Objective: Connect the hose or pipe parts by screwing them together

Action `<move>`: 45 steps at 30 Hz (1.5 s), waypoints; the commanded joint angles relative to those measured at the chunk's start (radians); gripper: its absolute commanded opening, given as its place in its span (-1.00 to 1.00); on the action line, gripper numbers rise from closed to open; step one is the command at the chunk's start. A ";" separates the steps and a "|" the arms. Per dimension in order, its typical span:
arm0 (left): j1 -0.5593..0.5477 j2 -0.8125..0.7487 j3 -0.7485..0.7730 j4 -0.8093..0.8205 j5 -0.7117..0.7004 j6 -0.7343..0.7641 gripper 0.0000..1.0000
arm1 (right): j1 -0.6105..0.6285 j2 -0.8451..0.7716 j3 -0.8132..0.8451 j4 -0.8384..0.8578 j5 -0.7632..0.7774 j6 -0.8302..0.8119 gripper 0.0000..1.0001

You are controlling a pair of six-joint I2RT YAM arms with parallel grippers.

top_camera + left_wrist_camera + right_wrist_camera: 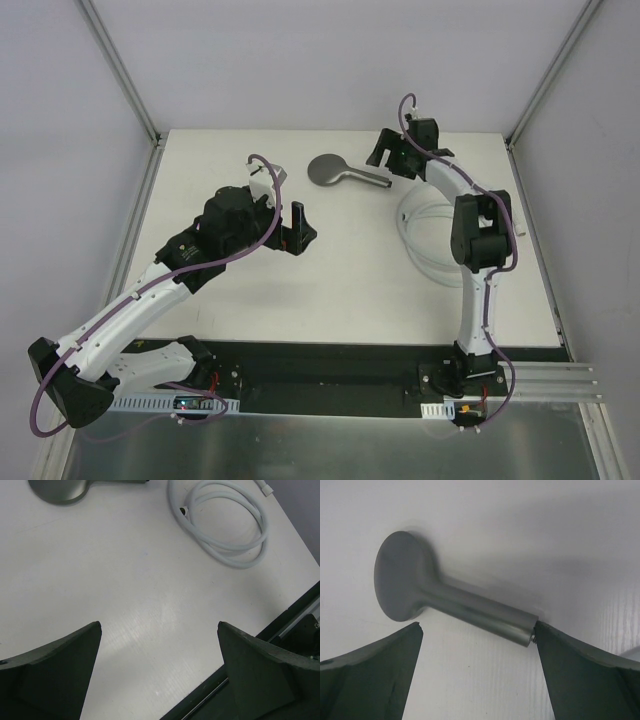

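White table [350, 290] is bounded by grey walls, its centre left bare. Toward the right edge the hose [231, 559] is coiled; the shower head [330, 170] is laid near the far edge. Left gripper [159, 625] and right gripper [477, 625] are spread apart, the right over the handle's end.

A robotics lab is indicated by a counter [330, 290] walled with plain panels [300, 60], aluminium framing [120, 68], and a left arm [130, 310] and right arm [478, 300] bolted down.

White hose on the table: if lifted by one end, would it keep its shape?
Probably floppy: the hose lies in loose loops, so it would likely uncoil and dangle. It looks thin and smooth, so likely light, perhaps slippery. Its end fitting seems the firmest hold.
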 commanded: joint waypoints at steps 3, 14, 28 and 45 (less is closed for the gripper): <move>0.003 -0.013 0.020 0.016 0.020 -0.018 0.98 | -0.017 0.127 0.219 -0.080 -0.075 0.085 0.92; 0.005 0.007 0.020 0.014 0.027 -0.014 0.98 | 0.007 0.370 0.658 -0.496 -0.190 -0.007 0.93; 0.005 0.004 0.016 0.016 0.007 -0.010 0.98 | 0.128 0.252 0.471 -0.663 -0.054 -0.224 0.63; 0.029 -0.007 -0.007 -0.041 -0.097 -0.143 0.85 | 0.314 -0.332 -0.453 -0.012 0.073 -0.166 -0.98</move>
